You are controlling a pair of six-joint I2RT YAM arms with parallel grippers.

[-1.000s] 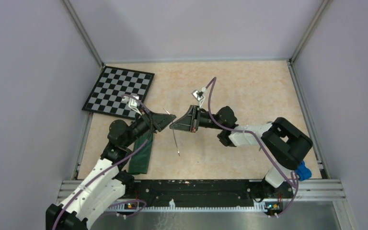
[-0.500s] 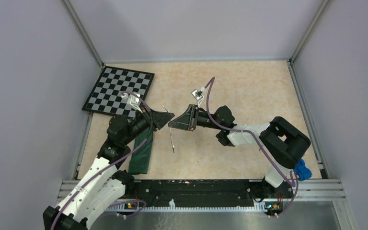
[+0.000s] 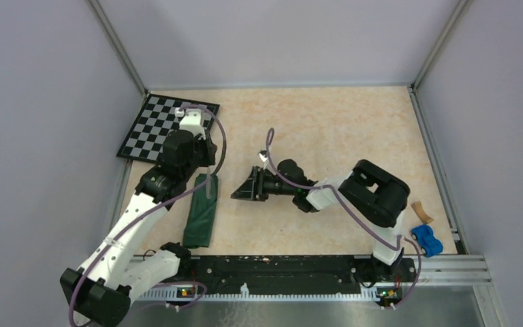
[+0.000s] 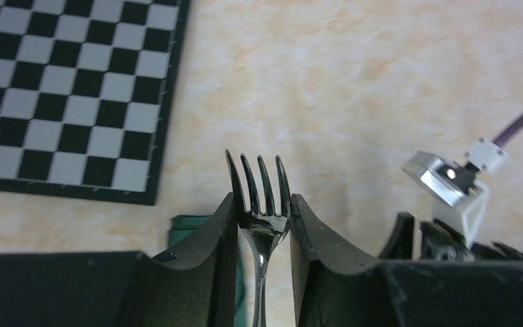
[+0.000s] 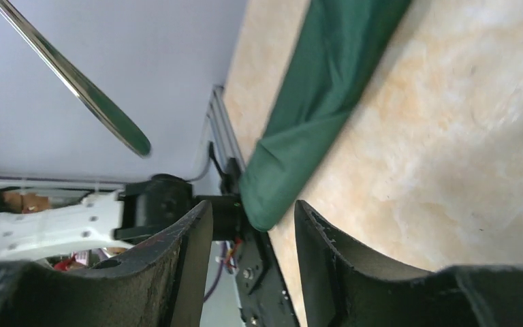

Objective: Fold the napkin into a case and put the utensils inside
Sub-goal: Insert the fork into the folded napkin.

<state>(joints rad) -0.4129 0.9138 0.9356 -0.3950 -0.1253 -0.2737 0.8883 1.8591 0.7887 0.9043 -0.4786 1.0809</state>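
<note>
A silver fork (image 4: 259, 178) stands between the fingers of my left gripper (image 4: 262, 203), which is shut on its neck just below the tines. Seen from above, the left gripper (image 3: 205, 172) points down over the far end of the case (image 3: 201, 214), a long narrow dark green cloth pouch lying near the left edge. A strip of that case (image 4: 189, 223) shows behind the left finger. My right gripper (image 3: 237, 193) is just right of the case, open and empty. In the right wrist view its jaws (image 5: 253, 208) frame the case's near end (image 5: 327, 88), and the fork's handle (image 5: 105, 112) hangs above.
The black-and-white checkered board (image 3: 158, 126) lies at the far left, close behind the left gripper. A blue toy car (image 3: 425, 238) and a small tan wooden piece (image 3: 419, 210) sit at the near right. A black rail (image 3: 279, 266) runs along the front edge.
The fork has passed from the right gripper to the left. The right gripper opened and let go. The left arm swung round to point down over the case's far end.
</note>
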